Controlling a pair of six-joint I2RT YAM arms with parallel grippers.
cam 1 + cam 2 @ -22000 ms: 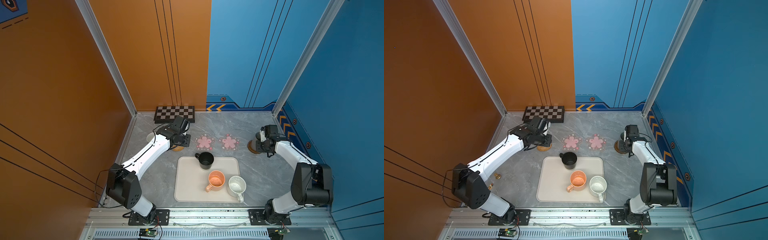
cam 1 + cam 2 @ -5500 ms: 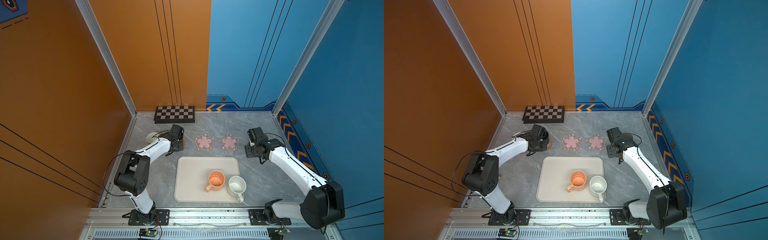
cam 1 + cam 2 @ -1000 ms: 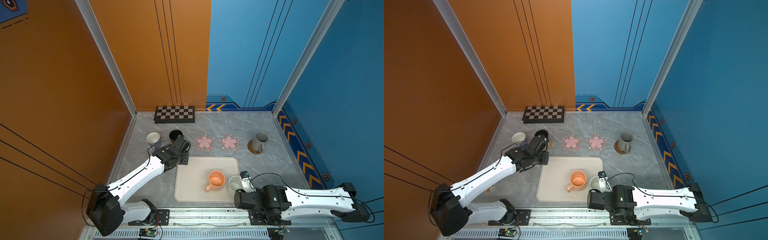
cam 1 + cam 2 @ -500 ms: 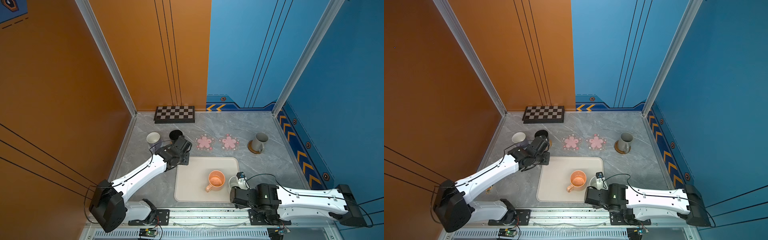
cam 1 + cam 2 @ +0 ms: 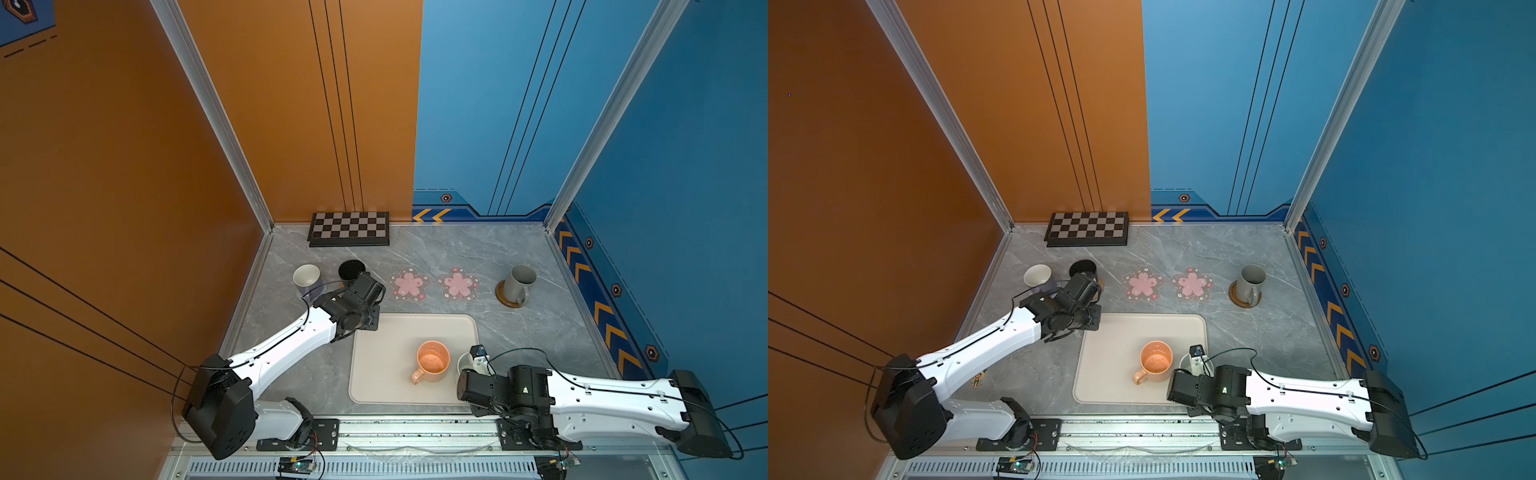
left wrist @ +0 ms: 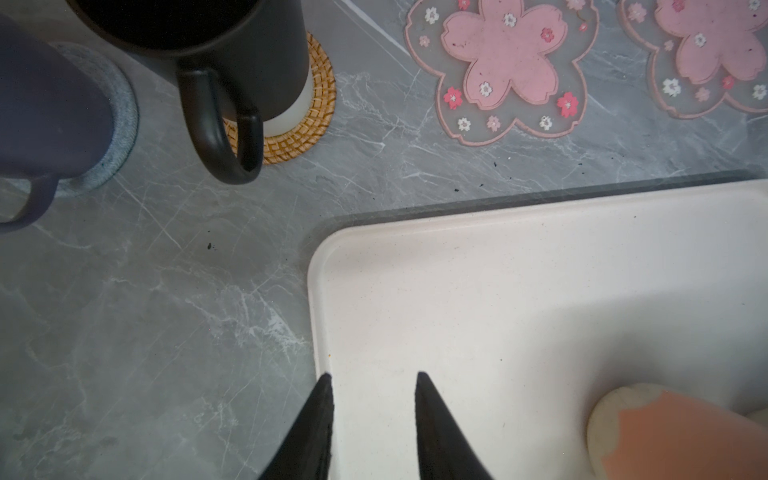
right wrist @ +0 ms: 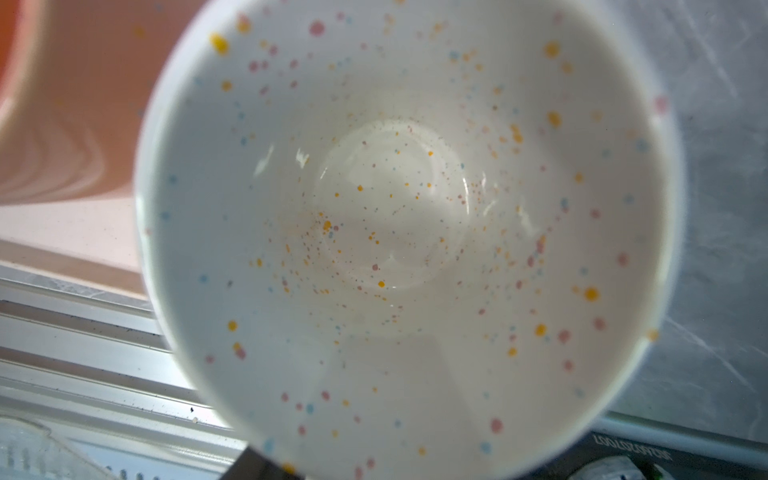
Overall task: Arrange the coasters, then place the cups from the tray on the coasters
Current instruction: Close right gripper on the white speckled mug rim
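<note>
Right wrist view: the white mug [image 7: 395, 232] fills the frame, lens looking straight down into its speckled bowl. That puts the right fingers [image 5: 478, 362] at its rim, at the lower right of the tray [image 5: 386, 336] in both top views. The fingers are hidden here and too small from above, so I cannot tell whether they pinch the wall or only straddle it. The orange mug [image 5: 433, 360] stands just left of it on the tray, close enough to be knocked on the way out, in my judgement. Left wrist view: left fingers [image 6: 316, 428] spread, nothing between them, hovering over the tray's corner. The black mug [image 6: 232, 50] sits on the rattan coaster [image 6: 320, 104] and the lavender mug [image 6: 45, 104] on the blue coaster [image 6: 120, 112]. The grey mug [image 5: 519, 282] is on the brown coaster [image 5: 501, 293], at the right of the desk [image 5: 540, 340]. The two pink coasters [image 5: 409, 284] mid-row are bare, presumably kept for the white and orange mugs.
</note>
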